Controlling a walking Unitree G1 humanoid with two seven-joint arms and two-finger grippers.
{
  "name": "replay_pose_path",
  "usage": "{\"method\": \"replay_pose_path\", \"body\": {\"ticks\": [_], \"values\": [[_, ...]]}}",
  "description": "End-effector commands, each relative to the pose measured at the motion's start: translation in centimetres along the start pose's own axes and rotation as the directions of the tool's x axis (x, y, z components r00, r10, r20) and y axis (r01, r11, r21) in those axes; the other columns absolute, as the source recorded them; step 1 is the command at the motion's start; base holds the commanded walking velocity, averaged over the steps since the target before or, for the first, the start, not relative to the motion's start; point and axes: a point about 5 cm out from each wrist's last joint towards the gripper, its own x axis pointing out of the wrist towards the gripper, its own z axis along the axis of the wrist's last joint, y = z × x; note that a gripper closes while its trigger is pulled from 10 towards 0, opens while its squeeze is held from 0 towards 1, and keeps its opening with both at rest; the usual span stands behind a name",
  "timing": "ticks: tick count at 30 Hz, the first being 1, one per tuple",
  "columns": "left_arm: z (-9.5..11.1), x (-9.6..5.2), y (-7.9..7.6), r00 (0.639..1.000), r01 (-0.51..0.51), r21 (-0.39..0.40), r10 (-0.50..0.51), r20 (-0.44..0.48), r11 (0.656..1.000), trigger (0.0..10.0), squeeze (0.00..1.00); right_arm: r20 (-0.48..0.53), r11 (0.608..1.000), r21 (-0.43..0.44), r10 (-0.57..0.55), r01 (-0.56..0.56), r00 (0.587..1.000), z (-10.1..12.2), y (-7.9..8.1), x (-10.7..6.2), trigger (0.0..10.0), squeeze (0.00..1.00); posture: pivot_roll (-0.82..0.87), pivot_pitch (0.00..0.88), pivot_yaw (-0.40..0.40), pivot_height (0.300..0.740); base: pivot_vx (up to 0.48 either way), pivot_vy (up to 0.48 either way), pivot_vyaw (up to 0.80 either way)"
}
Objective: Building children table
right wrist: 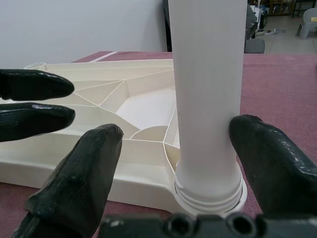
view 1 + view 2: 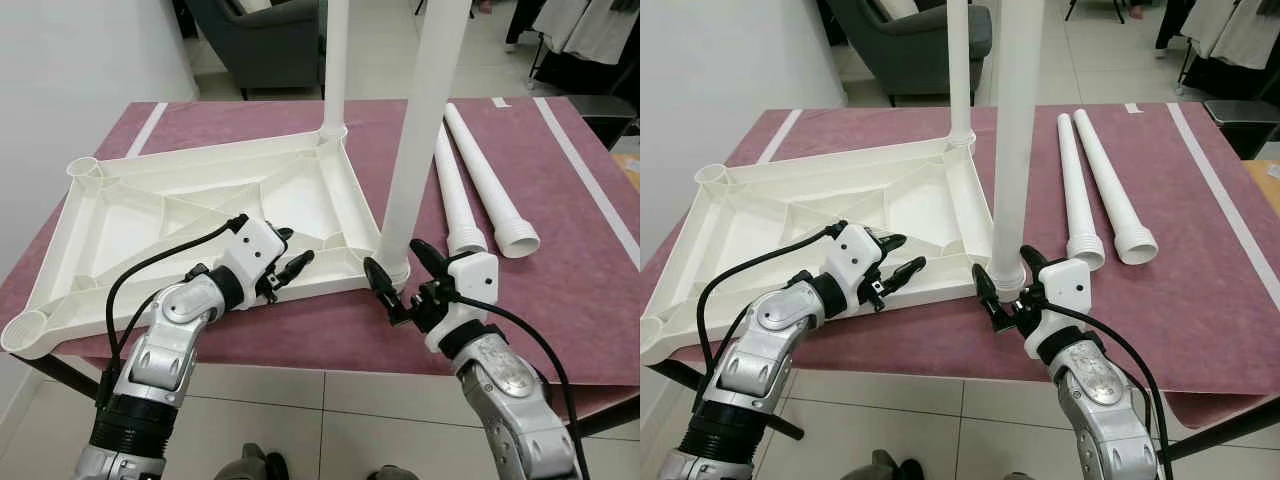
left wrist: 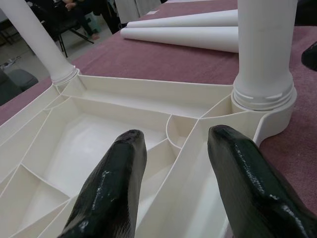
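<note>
Tabletop (image 2: 200, 215): white plastic panel, lying upside down with its ribbed underside up, on the bench (image 2: 560, 300); it sits directly ahead of both sets of jaws.
Near leg (image 2: 420, 130): white tube standing upright in the corner socket (image 2: 393, 268) nearest the right gripper; the threaded collar at its foot is seated in the socket.
Far leg (image 2: 335, 60): second white tube, upright in the corner socket beyond the near leg.
Loose legs (image 2: 480, 185): two white tubes lying side by side on the bench, just beyond the right gripper and to its right, threaded ends toward the robot.
Open sockets (image 2: 85, 168): two corners on the left side of the tabletop, well to the left of the left gripper.
Right gripper (image 2: 402, 280): jaws spread wide, one finger (image 1: 270, 163) on each side of the near leg's foot; one finger touches or nearly touches the tube, the other stands clear of it.
Left gripper (image 2: 290, 262): jaws spread apart, hovering just over the tabletop's near edge, holding nothing; the near leg's socket lies ahead and to its right.
Bench cover: maroon cloth.
</note>
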Motion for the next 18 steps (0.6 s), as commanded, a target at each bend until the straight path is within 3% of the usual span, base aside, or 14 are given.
{"method": "replay_pose_path", "body": {"ticks": [1,7,18], "values": [[-0.5,-0.1,0.9,0.982,-0.187,0.018,0.187,-0.019,0.982,10.0,0.00,-0.020,1.000,-0.003,0.018,-0.018,1.000,-0.5,0.5,0.3,10.0,0.00,-0.12,0.032,0.117,0.740,0.000,0.000,0.00],[-0.9,-0.5,1.1,0.974,-0.227,-0.012,0.227,-0.025,0.974,10.0,0.00,-0.011,1.000,0.002,-0.009,0.009,1.000,-0.7,0.1,0.9,10.0,0.00,-0.12,0.033,0.139,0.740,0.000,0.000,0.00],[-1.2,-0.4,1.3,0.990,-0.134,0.031,0.135,-0.033,0.991,10.0,0.00,-0.001,0.999,-0.014,0.034,-0.034,0.999,-0.4,-0.1,1.9,10.0,0.00,-0.13,0.033,0.147,0.740,0.000,0.000,0.00]]}}
